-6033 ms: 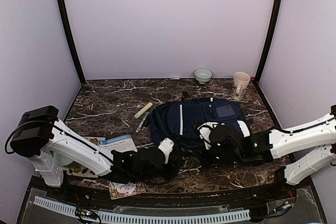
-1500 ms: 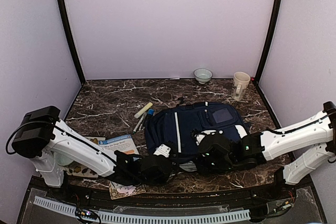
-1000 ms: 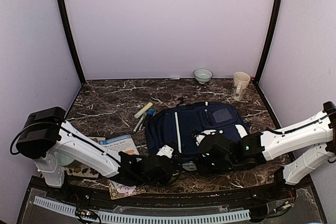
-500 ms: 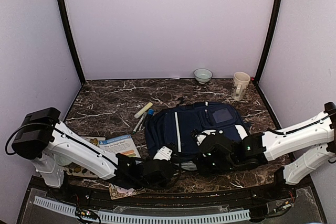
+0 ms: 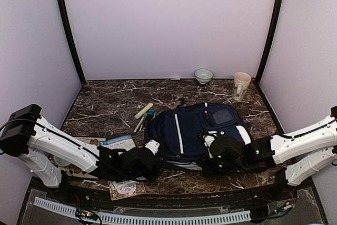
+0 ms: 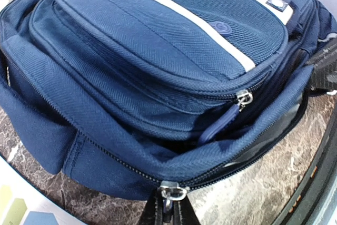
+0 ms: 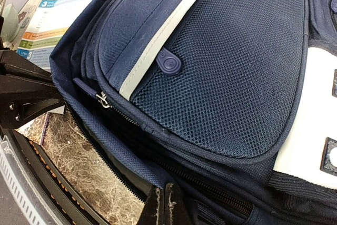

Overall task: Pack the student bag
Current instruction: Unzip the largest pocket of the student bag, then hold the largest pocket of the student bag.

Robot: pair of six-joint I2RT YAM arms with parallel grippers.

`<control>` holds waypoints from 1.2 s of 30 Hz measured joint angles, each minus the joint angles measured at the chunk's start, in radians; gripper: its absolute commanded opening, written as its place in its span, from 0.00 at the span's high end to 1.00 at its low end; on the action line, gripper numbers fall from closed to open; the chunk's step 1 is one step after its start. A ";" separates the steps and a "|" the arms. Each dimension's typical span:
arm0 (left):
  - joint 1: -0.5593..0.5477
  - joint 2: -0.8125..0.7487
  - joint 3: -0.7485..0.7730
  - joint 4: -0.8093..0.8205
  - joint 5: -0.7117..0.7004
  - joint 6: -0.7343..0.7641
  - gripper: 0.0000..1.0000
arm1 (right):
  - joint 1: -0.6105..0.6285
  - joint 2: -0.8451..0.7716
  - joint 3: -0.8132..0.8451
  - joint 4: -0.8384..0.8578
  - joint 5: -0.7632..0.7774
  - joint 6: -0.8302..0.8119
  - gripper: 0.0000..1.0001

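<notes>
Left wrist view: ribbed navy-weave student bag (image 6: 158, 51); its metal zipper pull (image 6: 170, 190) is clamped by the left fingers (image 6: 157, 215), its rim pinched by the right fingers (image 7: 155, 206).

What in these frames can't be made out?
Inside the bag: wrist views, dark behind the opening.
Booklets: top view, partly under the left arm.
Pens: top view, too small to identify.
Left gripper on the zip pull: left wrist view, fingers cut by the bottom edge.
</notes>
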 measured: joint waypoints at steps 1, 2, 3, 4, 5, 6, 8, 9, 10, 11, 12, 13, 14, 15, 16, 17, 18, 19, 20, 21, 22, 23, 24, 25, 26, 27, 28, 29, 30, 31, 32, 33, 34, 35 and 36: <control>0.001 -0.005 -0.005 0.003 0.007 0.005 1.00 | 0.000 0.000 0.000 0.000 0.000 0.000 1.00; 0.002 -0.009 -0.009 0.007 0.013 0.011 1.00 | 0.000 -0.002 0.000 0.000 -0.001 0.000 1.00; 0.006 -0.011 -0.012 0.012 0.022 0.018 1.00 | 0.000 -0.003 0.000 0.000 -0.002 0.000 1.00; 0.008 -0.011 -0.013 0.015 0.029 0.026 1.00 | 0.000 -0.003 0.000 0.001 -0.003 -0.001 1.00; 0.008 -0.011 -0.014 0.018 0.041 0.035 1.00 | 0.000 -0.003 0.000 0.001 -0.006 -0.002 1.00; 0.009 -0.011 -0.015 0.020 0.049 0.043 1.00 | 0.001 -0.004 -0.003 0.003 -0.012 -0.007 1.00; 0.014 -0.011 -0.022 0.032 0.074 0.068 1.00 | 0.008 -0.005 -0.009 0.009 -0.027 -0.024 1.00; 0.016 -0.011 -0.029 0.042 0.085 0.080 1.00 | 0.013 -0.006 -0.011 0.012 -0.031 -0.033 0.99; 0.017 -0.011 -0.034 0.047 0.094 0.091 1.00 | 0.023 -0.006 -0.011 0.013 -0.035 -0.049 0.98; 0.018 -0.011 -0.041 0.057 0.106 0.103 1.00 | 0.034 -0.006 -0.011 0.013 -0.037 -0.060 0.98; 0.018 -0.011 -0.046 0.064 0.119 0.113 1.00 | 0.044 -0.006 -0.011 0.012 -0.035 -0.069 0.96; 0.018 -0.011 -0.051 0.072 0.137 0.126 1.00 | 0.056 -0.006 -0.010 0.010 -0.031 -0.081 0.94; 0.018 -0.011 -0.053 0.079 0.153 0.135 1.00 | 0.064 -0.005 -0.008 0.004 -0.024 -0.088 0.90; 0.018 -0.011 -0.056 0.090 0.172 0.148 1.00 | 0.070 -0.005 -0.003 -0.005 -0.016 -0.097 0.85; 0.018 -0.011 -0.057 0.096 0.186 0.156 1.00 | 0.074 -0.005 0.002 -0.016 -0.006 -0.108 0.80; 0.018 -0.011 -0.058 0.102 0.200 0.166 1.00 | 0.076 -0.005 0.008 -0.023 0.002 -0.110 0.76; 0.016 -0.009 -0.058 0.111 0.212 0.176 1.00 | 0.077 -0.007 0.013 -0.024 0.010 -0.119 0.72; 0.013 -0.006 -0.058 0.119 0.222 0.183 1.00 | 0.080 -0.014 0.017 -0.024 0.021 -0.126 0.68; 0.011 -0.003 -0.058 0.128 0.231 0.190 1.00 | 0.080 -0.023 0.019 -0.026 0.029 -0.127 0.63; 0.007 0.002 -0.057 0.138 0.240 0.196 1.00 | 0.081 -0.041 0.019 -0.029 0.038 -0.136 0.59; 0.005 0.010 -0.057 0.152 0.254 0.201 1.00 | 0.081 -0.067 0.019 -0.035 0.047 -0.138 0.56; 0.002 0.018 -0.055 0.162 0.266 0.205 1.00 | 0.081 -0.085 0.020 -0.041 0.054 -0.134 0.51; 0.000 0.026 -0.053 0.171 0.278 0.209 1.00 | 0.081 -0.117 0.020 -0.049 0.064 -0.140 0.49; -0.003 0.041 -0.042 0.183 0.305 0.220 1.00 | 0.081 -0.145 0.020 -0.055 0.070 -0.138 0.48; -0.004 0.043 -0.040 0.188 0.310 0.221 1.00 | 0.081 -0.171 0.020 -0.061 0.074 -0.137 0.47; -0.007 0.053 -0.031 0.193 0.326 0.230 1.00 | 0.081 -0.198 0.019 -0.069 0.077 -0.137 0.46; -0.010 0.059 -0.024 0.195 0.337 0.235 1.00 | 0.081 -0.225 0.017 -0.073 0.077 -0.137 0.46; -0.014 0.065 -0.016 0.196 0.347 0.243 1.00 | 0.081 -0.254 0.011 -0.074 0.076 -0.138 0.46; -0.016 0.068 -0.012 0.198 0.356 0.249 1.00 | 0.081 -0.280 0.004 -0.075 0.073 -0.140 0.46; -0.018 0.068 -0.010 0.199 0.362 0.253 1.00 | 0.081 -0.301 -0.005 -0.074 0.068 -0.143 0.46; -0.019 0.068 -0.010 0.199 0.367 0.258 1.00 | 0.081 -0.322 -0.017 -0.072 0.061 -0.148 0.46; -0.019 0.069 -0.010 0.199 0.369 0.263 1.00 | 0.082 -0.342 -0.031 -0.070 0.051 -0.158 0.46; -0.019 0.069 -0.010 0.198 0.370 0.268 1.00 | 0.083 -0.358 -0.046 -0.064 0.042 -0.165 0.46; -0.019 0.069 -0.010 0.196 0.370 0.273 1.00 | 0.086 -0.367 -0.061 -0.052 0.031 -0.175 0.45; -0.019 0.069 -0.009 0.194 0.371 0.276 1.00 | 0.092 -0.370 -0.074 -0.039 0.023 -0.185 0.45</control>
